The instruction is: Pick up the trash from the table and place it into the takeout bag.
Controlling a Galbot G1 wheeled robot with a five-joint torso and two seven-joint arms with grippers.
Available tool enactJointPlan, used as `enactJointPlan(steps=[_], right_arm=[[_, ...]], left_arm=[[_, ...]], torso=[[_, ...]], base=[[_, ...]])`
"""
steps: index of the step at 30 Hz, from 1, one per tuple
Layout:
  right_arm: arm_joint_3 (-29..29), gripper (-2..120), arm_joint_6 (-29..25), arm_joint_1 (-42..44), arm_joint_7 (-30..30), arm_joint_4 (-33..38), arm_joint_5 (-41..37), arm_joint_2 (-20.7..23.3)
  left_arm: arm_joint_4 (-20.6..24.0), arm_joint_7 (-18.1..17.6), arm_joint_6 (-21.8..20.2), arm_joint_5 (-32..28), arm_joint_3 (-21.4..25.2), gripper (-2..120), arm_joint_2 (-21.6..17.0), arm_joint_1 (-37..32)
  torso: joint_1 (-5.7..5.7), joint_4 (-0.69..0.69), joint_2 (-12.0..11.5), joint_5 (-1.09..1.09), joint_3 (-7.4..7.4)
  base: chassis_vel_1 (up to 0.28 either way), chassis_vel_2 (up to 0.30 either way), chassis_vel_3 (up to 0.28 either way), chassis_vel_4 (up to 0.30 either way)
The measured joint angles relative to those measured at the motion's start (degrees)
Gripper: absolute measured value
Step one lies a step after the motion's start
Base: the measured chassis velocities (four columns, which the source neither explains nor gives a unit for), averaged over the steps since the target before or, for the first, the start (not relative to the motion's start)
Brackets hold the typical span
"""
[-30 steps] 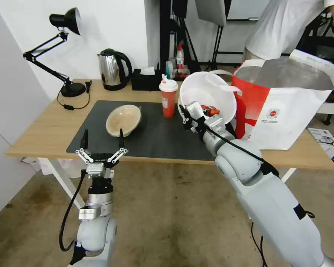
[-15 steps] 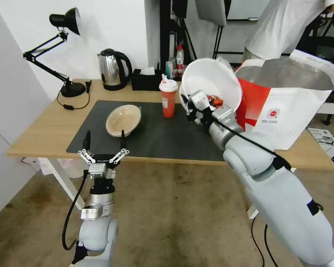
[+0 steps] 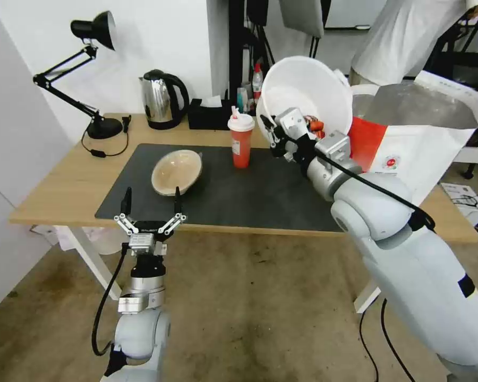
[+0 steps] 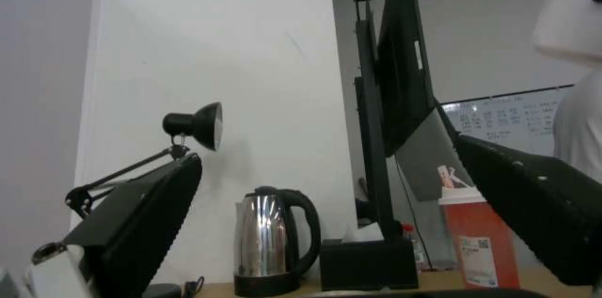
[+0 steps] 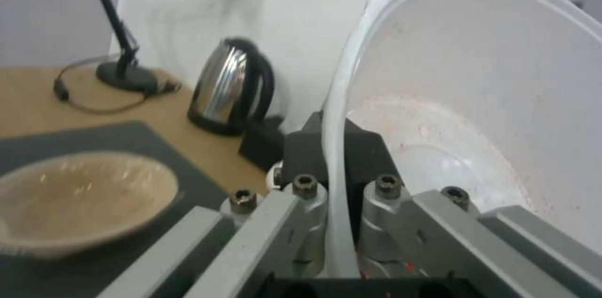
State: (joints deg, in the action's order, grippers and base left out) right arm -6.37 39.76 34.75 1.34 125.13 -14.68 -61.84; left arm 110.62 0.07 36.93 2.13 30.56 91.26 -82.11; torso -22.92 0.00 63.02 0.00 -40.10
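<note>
My right gripper is shut on the rim of the white plastic bowl, holding it tilted in the air above the table, next to the takeout bag. Red crayfish scraps show inside it. The right wrist view shows the bowl's rim pinched between the jaws. A red drink cup with a white lid and a beige bowl stand on the dark mat. My left gripper hangs open at the table's front edge, below the beige bowl.
A steel kettle, a black tissue box and a black desk lamp stand along the back of the table. A person in white stands behind the bag. The bag's open foil-lined mouth faces up.
My right gripper has lifted the white bowl higher and further back, toward the bag's opening. The left arm has barely moved.
</note>
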Motion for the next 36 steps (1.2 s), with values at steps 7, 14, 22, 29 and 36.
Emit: enactJointPlan(steps=[7,14,22,29,36], right_arm=[[-1.56,0,-0.70,-1.92,0.11,-0.29,-0.79,0.68],[-3.36,0,-1.06,-3.76,0.13,-1.33,-1.85,1.28],[-5.92,0,-1.28,-6.09,0.13,-3.21,-3.20,1.99],[-8.35,0,-2.26,-7.50,0.26,-6.42,-3.57,2.67],[-10.22,0,-2.72,-8.14,0.38,-8.93,-3.57,2.74]], left_arm=[[-0.03,0.00,0.03,0.05,0.04,100,0.00,0.00],[-0.31,-0.05,0.05,0.84,-0.02,100,0.02,0.11],[-0.56,-0.11,0.10,1.07,-0.35,100,0.03,0.19],[-0.67,-0.13,0.19,1.14,-0.40,100,0.03,0.01],[-0.84,-0.13,0.58,1.16,-0.44,100,0.03,-0.32]], torso=[[0.00,0.00,0.00,0.00,0.00],[0.00,-0.01,0.00,0.00,0.00],[0.00,0.00,0.00,0.00,0.00],[0.00,0.00,0.00,0.00,0.00],[0.00,0.00,0.00,0.01,0.00]], base=[[0.000,0.000,0.000,0.000],[0.000,0.000,0.000,0.000],[0.000,0.000,0.000,0.000],[0.000,0.000,0.000,0.000],[0.000,0.000,0.000,0.000]])
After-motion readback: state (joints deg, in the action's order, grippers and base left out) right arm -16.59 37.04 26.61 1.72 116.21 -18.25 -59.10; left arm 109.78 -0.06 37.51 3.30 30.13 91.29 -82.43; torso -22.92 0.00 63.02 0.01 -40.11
